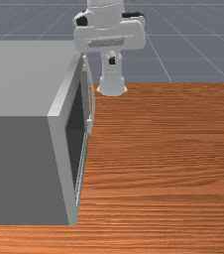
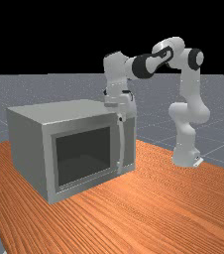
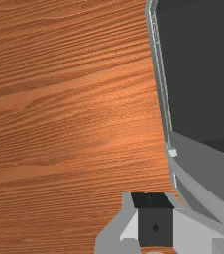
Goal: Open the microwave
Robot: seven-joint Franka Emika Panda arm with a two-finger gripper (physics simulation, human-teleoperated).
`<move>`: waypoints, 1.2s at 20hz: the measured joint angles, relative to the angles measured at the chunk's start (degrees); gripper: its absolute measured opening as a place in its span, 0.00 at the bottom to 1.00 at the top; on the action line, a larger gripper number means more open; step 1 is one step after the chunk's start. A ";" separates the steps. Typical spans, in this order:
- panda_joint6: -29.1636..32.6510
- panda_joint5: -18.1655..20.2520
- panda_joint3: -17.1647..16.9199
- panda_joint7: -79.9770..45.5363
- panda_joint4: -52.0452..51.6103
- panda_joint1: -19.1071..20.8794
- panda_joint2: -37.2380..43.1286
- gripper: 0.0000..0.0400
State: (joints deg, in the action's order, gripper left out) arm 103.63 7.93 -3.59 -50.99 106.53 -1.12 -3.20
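Standing just beside and below my white gripper (image 2: 120, 117) is the grey, box-shaped microwave (image 2: 28, 144), door shut. Its long curved grey handle (image 2: 122, 149) runs downward near the gripper; spread or pressed together, I cannot tell. Lower lies the orange-brown wooden table (image 2: 158, 198).

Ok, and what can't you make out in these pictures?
- Front view: the rest of the microwave, cut off by the left edge.
- Far view: what is inside it, behind the dark window.
- Far view: whether the gripper touches the handle; the two overlap there.
- Wrist view: the rest of the window, cut off by the picture's edge.
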 joint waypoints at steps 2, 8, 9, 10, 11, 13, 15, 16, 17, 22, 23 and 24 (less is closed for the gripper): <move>-0.47 0.02 0.10 3.86 -0.33 0.18 -0.17 0.00; -0.93 -0.11 0.81 4.63 -0.30 -0.50 -0.09 0.00; -0.64 -0.14 0.81 4.57 -0.09 -0.52 0.04 0.00; -0.39 -0.31 0.83 4.75 0.03 -0.53 0.09 0.00; 0.02 -0.46 0.83 4.72 0.22 -0.54 0.15 0.00; -0.23 -0.41 0.83 5.11 -0.01 -0.50 -0.09 0.00; 0.54 -0.45 0.90 5.03 0.48 -0.56 0.44 0.00; 1.05 -0.47 0.95 5.04 0.74 -0.61 0.67 0.00; -0.44 -0.10 0.99 4.82 -0.48 -0.62 -0.14 0.00; 14.03 -4.03 1.56 -11.99 9.16 -1.15 2.07 0.00; 14.02 -3.09 1.46 -9.51 9.82 -1.45 1.38 0.00; 14.91 -2.42 1.52 -7.83 10.76 -1.62 1.22 0.00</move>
State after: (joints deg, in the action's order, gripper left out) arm 118.54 5.52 -2.07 -58.81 117.29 -2.74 -1.98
